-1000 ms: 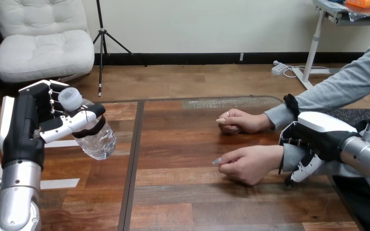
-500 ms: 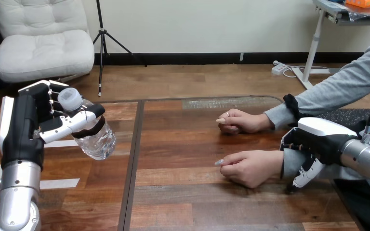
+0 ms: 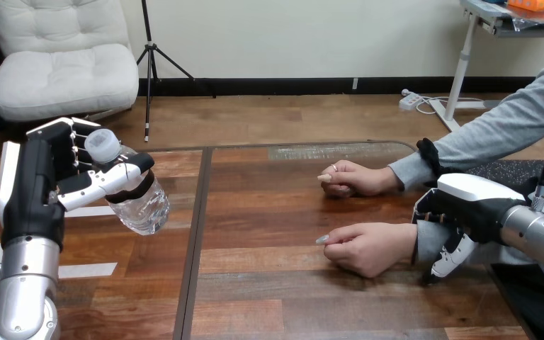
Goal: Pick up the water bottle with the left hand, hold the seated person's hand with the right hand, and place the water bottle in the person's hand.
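Clear plastic water bottle (image 3: 138, 202), probably light and slippery, hangs tilted above the wooden surface (image 3: 290, 304), clasped below its cap by the left robot hand (image 3: 49, 177); whether the right robot hand (image 3: 467, 205) grips anything cannot be told.

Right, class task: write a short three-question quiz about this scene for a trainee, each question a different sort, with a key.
1. True or false: the water bottle lies in the person's nearer hand.
2. What holds the water bottle? A) the robot's left hand B) its right hand C) nothing
3. Fill in: the right hand is curled round the person's nearer ____.
Key: 1 false; 2 A; 3 wrist.
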